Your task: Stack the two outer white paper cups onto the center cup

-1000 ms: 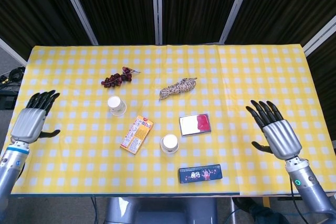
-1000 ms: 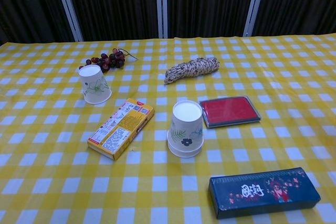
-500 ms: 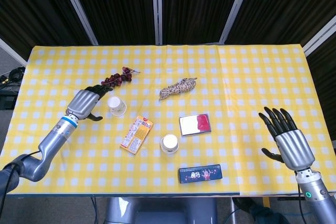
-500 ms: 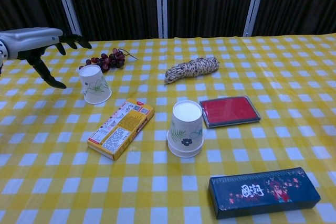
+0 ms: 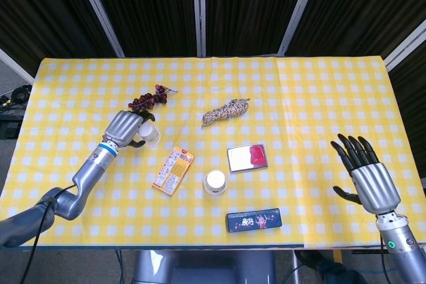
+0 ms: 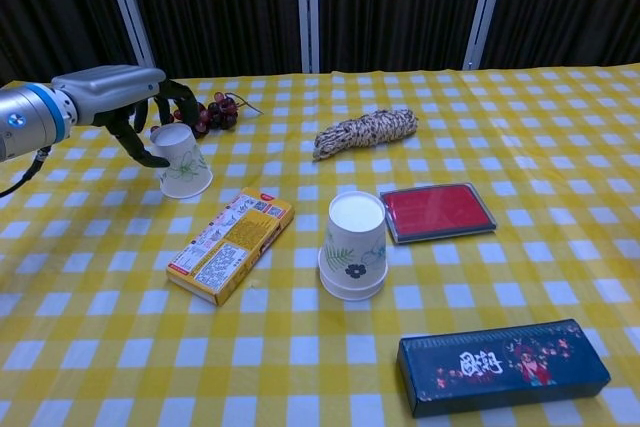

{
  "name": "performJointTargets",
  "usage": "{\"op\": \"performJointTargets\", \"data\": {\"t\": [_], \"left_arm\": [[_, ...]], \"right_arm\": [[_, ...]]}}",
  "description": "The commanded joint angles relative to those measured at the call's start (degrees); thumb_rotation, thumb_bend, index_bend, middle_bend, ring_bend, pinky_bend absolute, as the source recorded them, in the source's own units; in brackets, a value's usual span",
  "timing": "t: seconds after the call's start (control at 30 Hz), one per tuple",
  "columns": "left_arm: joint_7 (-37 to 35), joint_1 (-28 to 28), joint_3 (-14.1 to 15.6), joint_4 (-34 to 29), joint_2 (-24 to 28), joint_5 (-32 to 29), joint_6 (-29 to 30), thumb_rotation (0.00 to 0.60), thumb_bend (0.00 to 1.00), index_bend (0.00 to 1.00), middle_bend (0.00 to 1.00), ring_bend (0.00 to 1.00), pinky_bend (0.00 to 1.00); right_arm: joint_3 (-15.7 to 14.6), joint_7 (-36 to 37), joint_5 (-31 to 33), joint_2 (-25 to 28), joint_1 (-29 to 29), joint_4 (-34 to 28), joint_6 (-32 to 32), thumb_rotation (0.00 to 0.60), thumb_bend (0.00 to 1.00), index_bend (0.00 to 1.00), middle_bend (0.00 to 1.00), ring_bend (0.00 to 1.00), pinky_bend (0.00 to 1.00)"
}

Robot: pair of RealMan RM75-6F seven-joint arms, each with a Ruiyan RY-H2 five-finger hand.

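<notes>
Two white paper cups stand upside down on the yellow checked cloth. The left cup (image 5: 149, 136) (image 6: 183, 162) sits below the grapes. The middle cup (image 5: 215, 181) (image 6: 354, 244) stands near the table's front centre. My left hand (image 5: 125, 128) (image 6: 125, 97) is at the left cup, its fingers curved around the cup's far side and its thumb by the near-left side. A firm grip cannot be made out, and the cup rests on the cloth. My right hand (image 5: 365, 171) hovers open at the far right, fingers spread, seen only in the head view.
Dark grapes (image 5: 148, 98) lie just behind the left cup. A rope bundle (image 5: 226, 111), a red tin (image 5: 247, 157), a yellow snack box (image 5: 174, 169) and a dark long box (image 5: 253, 220) surround the middle cup.
My left hand has swept in from the table's left edge to the left cup and curled around it. My right hand has drawn back toward the front right.
</notes>
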Motion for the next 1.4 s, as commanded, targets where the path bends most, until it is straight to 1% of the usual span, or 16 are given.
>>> {"op": "performJointTargets", "data": {"t": [0.03, 0.13, 0.2, 0.33, 0.43, 0.53, 0.63, 0.77, 0.87, 1.03, 1.17, 1.27, 1.4], "left_arm": [[0.86, -0.18, 0.39, -0.04, 0.27, 0.34, 0.66, 0.6, 0.23, 0.45, 0.42, 0.45, 0.58], [1.7, 0.0, 0.44, -1.52, 1.0, 0.21, 1.78, 0.6, 0.23, 0.5, 0.46, 0.49, 0.61], [1.97, 0.13, 0.38, -2.84, 1.76, 0.07, 2.43, 0.6, 0.23, 0.51, 0.47, 0.5, 0.62], [1.88, 0.5, 0.15, -6.0, 3.68, -0.03, 3.92, 0.6, 0.23, 0.53, 0.48, 0.51, 0.63], [0.96, 0.74, -0.34, -9.52, 5.66, 0.72, 6.13, 0.6, 0.23, 0.53, 0.48, 0.51, 0.63], [-0.29, 0.76, -0.94, -15.46, 8.48, 2.62, 9.08, 0.6, 0.23, 0.53, 0.48, 0.51, 0.63], [-1.08, 0.7, -1.12, -19.42, 10.08, 3.71, 10.29, 0.6, 0.22, 0.53, 0.48, 0.51, 0.63], [-2.12, -0.03, -0.93, -26.81, 12.25, 6.59, 11.71, 0.6, 0.22, 0.53, 0.48, 0.51, 0.63], [-1.24, -1.3, -0.42, -30.79, 12.74, 8.71, 11.34, 0.6, 0.21, 0.53, 0.48, 0.51, 0.63], [1.46, -4.49, 0.03, -34.1, 12.11, 11.45, 8.93, 0.6, 0.21, 0.53, 0.48, 0.51, 0.63], [3.6, -6.86, -0.19, -36.19, 11.22, 11.26, 6.27, 0.6, 0.2, 0.53, 0.48, 0.51, 0.63], [5.81, -8.06, -0.12, -36.49, 10.57, 9.97, 4.14, 0.6, 0.2, 0.53, 0.48, 0.51, 0.63], [7.21, -8.83, 0.36, -36.56, 10.02, 9.35, 3.03, 0.6, 0.2, 0.53, 0.48, 0.51, 0.63]], "right_arm": [[0.18, -0.08, 0.01, -0.13, -0.08, 0.03, -0.03, 0.6, 0.0, 0.0, 0.0, 0.0, 0.01], [0.46, -0.29, -0.13, -0.34, -0.24, 0.07, 0.14, 0.6, 0.0, 0.0, 0.0, 0.0, 0.01], [0.61, -0.47, -0.12, -0.44, -0.35, 0.03, 0.12, 0.6, 0.0, 0.0, 0.0, 0.0, 0.01], [0.89, -0.76, -0.17, -0.47, -0.52, -0.09, 0.13, 0.6, 0.0, 0.0, 0.0, 0.0, 0.01], [1.2, -0.92, -0.17, -0.49, -0.72, -0.22, 0.4, 0.6, 0.0, 0.0, 0.0, 0.0, 0.01], [1.48, -1.08, -0.09, -0.52, -0.85, -0.34, 0.43, 0.6, 0.0, 0.0, 0.0, 0.0, 0.01], [1.61, -1.15, -0.09, -0.54, -0.91, -0.41, 0.41, 0.6, 0.0, 0.0, 0.0, 0.0, 0.01], [1.81, -1.42, -0.14, -0.6, -1.01, -0.62, 0.36, 0.6, 0.0, 0.0, 0.0, 0.0, 0.01], [1.89, -1.67, -0.1, -0.67, -1.09, -0.67, 0.19, 0.6, 0.0, 0.0, 0.0, 0.0, 0.01], [2.23, -1.83, 0.24, -0.71, -1.33, -0.74, 0.27, 0.6, 0.0, 0.0, 0.0, 0.0, 0.01], [2.69, -2.21, 0.6, -0.77, -1.74, -0.72, 0.86, 0.6, 0.0, 0.0, 0.0, 0.0, 0.01], [2.93, -2.12, 0.82, -0.59, -1.97, -0.81, 1.07, 0.6, 0.0, 0.0, 0.0, 0.0, 0.01], [3.2, -1.95, 0.9, -0.46, -2.14, -0.87, 1.29, 0.6, 0.0, 0.0, 0.0, 0.0, 0.01]]}}
